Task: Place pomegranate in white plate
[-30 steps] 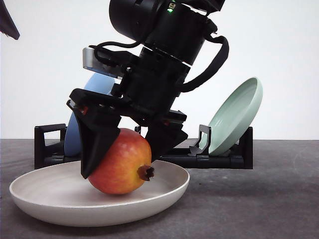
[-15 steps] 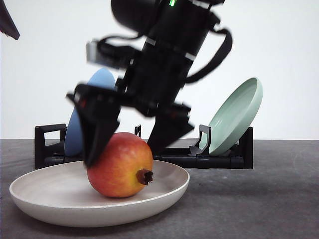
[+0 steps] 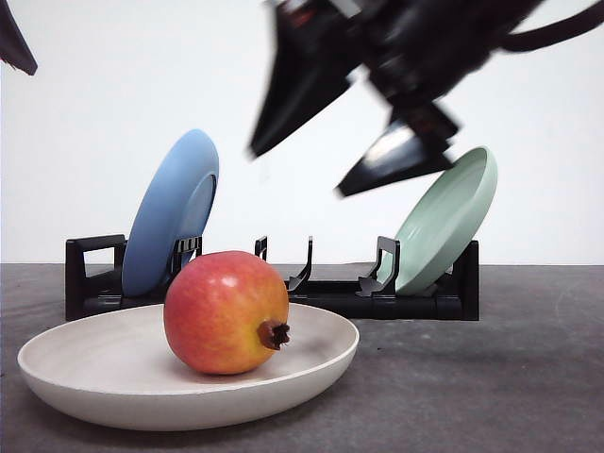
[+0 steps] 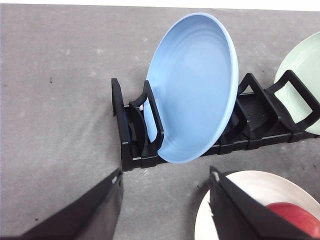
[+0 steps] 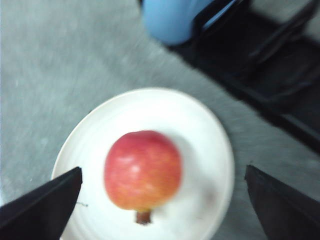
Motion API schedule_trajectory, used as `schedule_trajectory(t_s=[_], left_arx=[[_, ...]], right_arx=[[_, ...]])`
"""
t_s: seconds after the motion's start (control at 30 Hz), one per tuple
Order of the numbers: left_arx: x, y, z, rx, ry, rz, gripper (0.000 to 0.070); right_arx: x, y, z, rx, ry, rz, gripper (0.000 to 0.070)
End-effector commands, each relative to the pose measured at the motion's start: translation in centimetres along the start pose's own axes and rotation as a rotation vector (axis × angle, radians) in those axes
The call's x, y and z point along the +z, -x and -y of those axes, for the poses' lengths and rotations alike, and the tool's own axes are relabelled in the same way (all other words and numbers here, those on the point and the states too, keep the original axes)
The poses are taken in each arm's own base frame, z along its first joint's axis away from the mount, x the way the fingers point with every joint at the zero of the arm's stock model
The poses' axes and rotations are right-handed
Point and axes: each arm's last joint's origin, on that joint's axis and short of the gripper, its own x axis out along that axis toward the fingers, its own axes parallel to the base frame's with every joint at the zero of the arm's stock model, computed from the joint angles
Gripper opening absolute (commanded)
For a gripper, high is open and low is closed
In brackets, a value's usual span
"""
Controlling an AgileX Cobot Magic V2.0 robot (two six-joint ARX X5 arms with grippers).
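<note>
Grey tabletop [image 3: 528, 377] runs back to a white wall. At nine o'clock a blue plate [image 3: 172, 212] leans in the black rack [image 3: 94, 274]. Toward seven o'clock, the pomegranate [image 3: 225, 312] sits free in the white plate [image 3: 66, 373]. At one o'clock hovers the right gripper [image 3: 326, 156], jaws spread. At three o'clock leans a pale green plate [image 3: 448, 219]. The left gripper [image 4: 165, 210] is spread too.

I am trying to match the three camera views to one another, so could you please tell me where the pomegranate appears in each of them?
Front view: the pomegranate sits in the white plate, lower left of centre.
Left wrist view: only a red sliver at the lower right corner, in the plate.
Right wrist view: just left of centre, blurred, on the plate.
Shared landmark: the blue plate standing in the black rack.
</note>
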Motion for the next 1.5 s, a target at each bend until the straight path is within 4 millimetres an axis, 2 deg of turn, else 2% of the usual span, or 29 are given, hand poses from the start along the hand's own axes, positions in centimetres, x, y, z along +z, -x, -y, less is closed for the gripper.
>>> schedule_trajectory(t_s=[0.0, 0.23, 0.47, 0.6, 0.83, 0.87, 0.9, 0.93, 0.97, 1.0, 1.47], left_arx=[[0.2, -0.1, 0.1, -0.005, -0.003, 0.006, 0.0314], [0.2, -0.1, 0.1, -0.005, -0.003, 0.006, 0.0314], [0.2, -0.1, 0.1, -0.005, 0.0, 0.005, 0.0314], [0.2, -0.1, 0.1, -0.005, 0.0, 0.005, 0.0314], [0.0, 0.0, 0.0, -0.003, 0.0, -0.017, 0.0313], [-0.1, 0.0, 0.0, -0.003, 0.0, -0.02, 0.0297], [-0.1, 0.0, 0.0, -0.002, 0.0, -0.023, 0.0262], [-0.1, 0.0, 0.0, -0.003, 0.0, -0.022, 0.0118], [-0.1, 0.0, 0.0, -0.003, 0.0, -0.022, 0.0033], [-0.1, 0.0, 0.0, -0.003, 0.0, -0.021, 0.0023], [0.0, 0.0, 0.0, -0.004, 0.0, -0.016, 0.0016]], right_arx=[[-0.2, 0.8, 0.9, -0.009, -0.013, 0.01, 0.0662], [-1.3, 5.9, 4.9, -0.157, -0.1, 0.046, 0.0661], [-2.1, 10.3, 6.4, -0.302, -0.186, 0.094, 0.066], [-2.5, 11.3, 6.5, -0.376, -0.169, 0.088, 0.066], [-2.4, 11.8, 6.1, -0.375, -0.165, 0.107, 0.0653], [-2.4, 11.8, 6.1, -0.374, -0.164, 0.109, 0.0596], [-2.4, 11.8, 6.1, -0.375, -0.163, 0.112, 0.0474], [-2.4, 11.8, 6.1, -0.375, -0.163, 0.113, 0.0248], [-2.4, 11.8, 6.1, -0.376, -0.161, 0.114, 0.0092], [-2.4, 11.8, 6.1, -0.377, -0.16, 0.114, 0.0022], [-2.1, 11.9, 6.1, -0.376, -0.147, 0.137, 0.0029]])
